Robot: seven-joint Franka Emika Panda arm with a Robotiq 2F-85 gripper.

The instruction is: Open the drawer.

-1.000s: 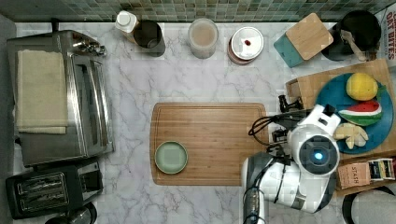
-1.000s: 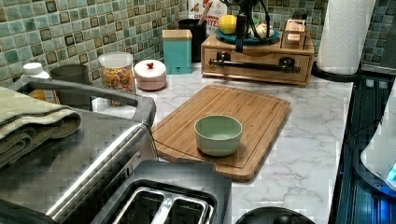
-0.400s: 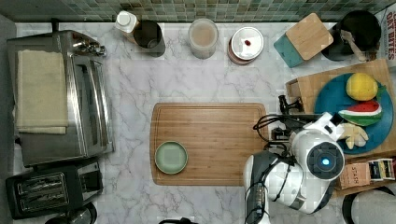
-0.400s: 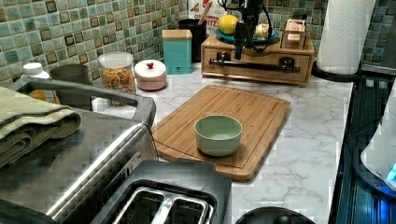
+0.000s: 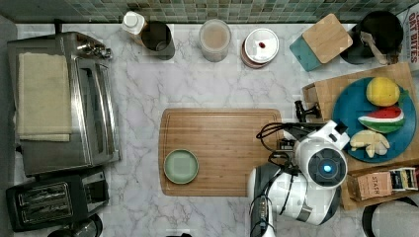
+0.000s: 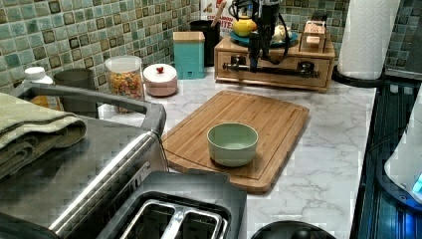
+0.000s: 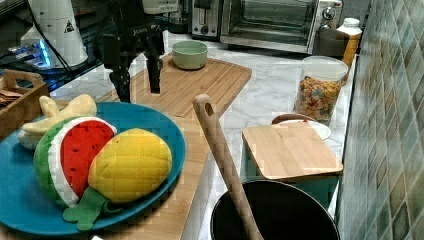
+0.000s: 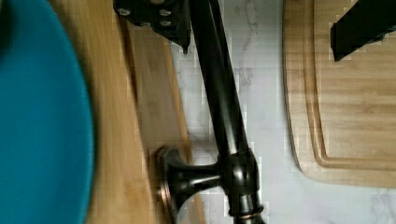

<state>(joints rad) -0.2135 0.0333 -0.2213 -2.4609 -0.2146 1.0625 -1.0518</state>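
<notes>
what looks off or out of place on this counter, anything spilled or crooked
Nothing stands out. The cutting board lies square on the marble with the green bowl upright on it, the jars along the tile wall stand upright, and nothing is spilled. The drawer is shut, with the gripper straddling its black bar handle.

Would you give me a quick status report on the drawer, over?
Gripper open, straddling bar handle. Drawer shut. Cutting board lies just in front.
</notes>
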